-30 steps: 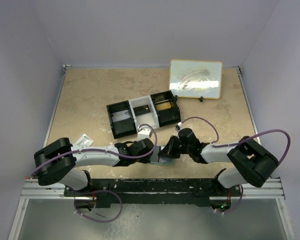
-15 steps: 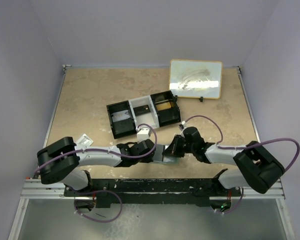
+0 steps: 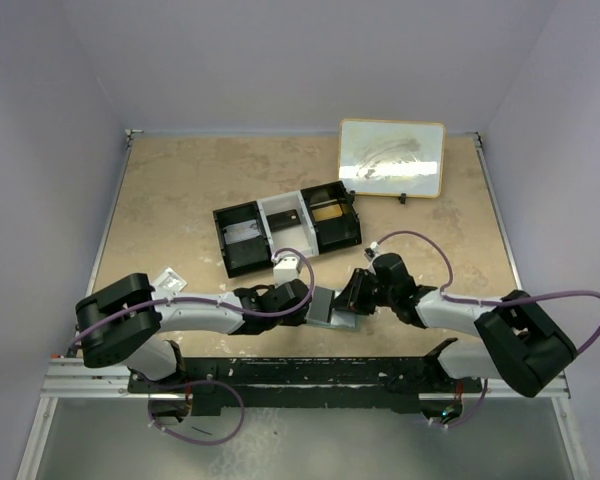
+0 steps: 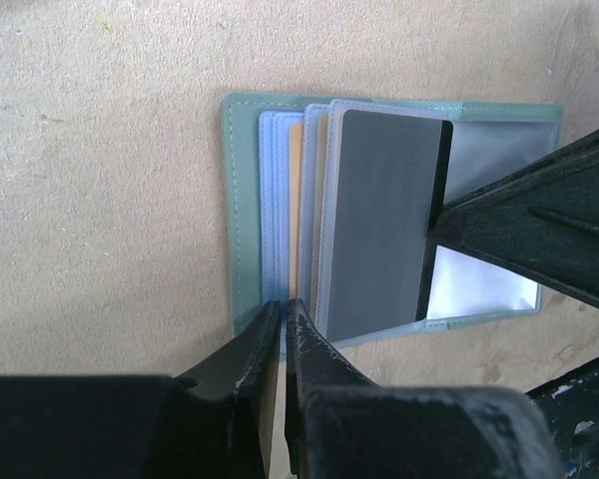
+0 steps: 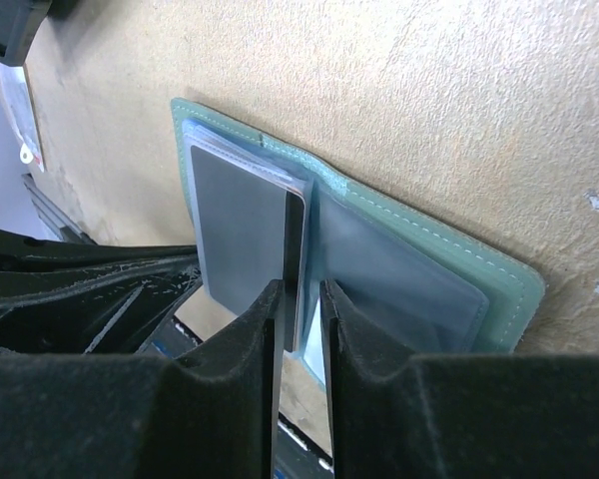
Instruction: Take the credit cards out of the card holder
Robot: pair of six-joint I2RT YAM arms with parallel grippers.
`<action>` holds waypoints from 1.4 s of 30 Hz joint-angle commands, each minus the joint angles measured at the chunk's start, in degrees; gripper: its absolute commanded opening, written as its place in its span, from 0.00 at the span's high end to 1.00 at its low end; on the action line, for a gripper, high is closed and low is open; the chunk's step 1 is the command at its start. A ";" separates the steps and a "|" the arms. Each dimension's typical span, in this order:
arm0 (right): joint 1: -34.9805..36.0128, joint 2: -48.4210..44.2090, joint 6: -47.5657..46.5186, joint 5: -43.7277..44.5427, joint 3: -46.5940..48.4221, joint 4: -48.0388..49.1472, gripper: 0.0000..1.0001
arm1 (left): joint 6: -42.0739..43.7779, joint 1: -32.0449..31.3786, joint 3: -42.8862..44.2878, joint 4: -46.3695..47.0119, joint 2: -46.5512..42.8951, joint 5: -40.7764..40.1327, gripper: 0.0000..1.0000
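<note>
On the tan table (image 3: 180, 190), near its front edge, the card holder (image 4: 242, 200) lay open; the left gripper (image 4: 283, 317) pinched its near edge, the right gripper (image 5: 299, 299) stood slightly parted astride the protruding dark card (image 4: 379, 220); the orange card (image 4: 296, 190) sat pocketed

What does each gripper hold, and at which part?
The left gripper pinches the wallet at its edge; the right gripper stands open around the dark card, gripping nothing.

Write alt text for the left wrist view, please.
An open card holder shows a dark card sticking out of its pockets. The shut left gripper touches its lower edge; the right gripper meets the card's edge.
</note>
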 commanded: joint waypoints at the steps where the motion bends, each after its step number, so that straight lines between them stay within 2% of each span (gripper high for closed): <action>1: -0.50 0.38 -2.26 2.56 0.76 -3.75 0.75 | 0.61 -0.36 -1.60 -4.78 2.37 0.32 0.96; 5: -0.53 1.21 -1.56 -0.73 0.76 1.08 0.76 | 1.02 -0.36 -1.27 -4.82 2.44 0.58 0.97; 14: -0.45 6.42 -2.46 -2.78 0.46 5.39 0.90 | 1.15 -0.62 -0.54 -5.16 2.65 0.52 0.97; 22: -0.81 3.45 -2.97 5.94 1.73 -4.64 0.97 | 0.74 -0.74 -0.67 -6.13 2.65 -0.27 0.98; 27: -2.42 0.18 -3.93 5.86 0.05 -6.82 0.99 | 0.56 -0.80 -1.10 -6.21 3.26 -0.46 0.98; 31: -3.99 -1.42 -5.15 6.83 -0.21 -10.12 0.99 | -0.52 -0.78 -2.19 -6.22 3.92 -1.27 0.99; 36: -4.58 -2.94 -5.86 3.16 -0.84 -7.11 0.97 | -0.64 -1.13 -2.24 -5.79 3.76 -0.98 0.99; 42: -4.59 -4.45 -8.05 -3.00 -0.75 -1.57 0.81 | -0.20 -1.54 0.72 -8.70 2.08 -2.83 0.97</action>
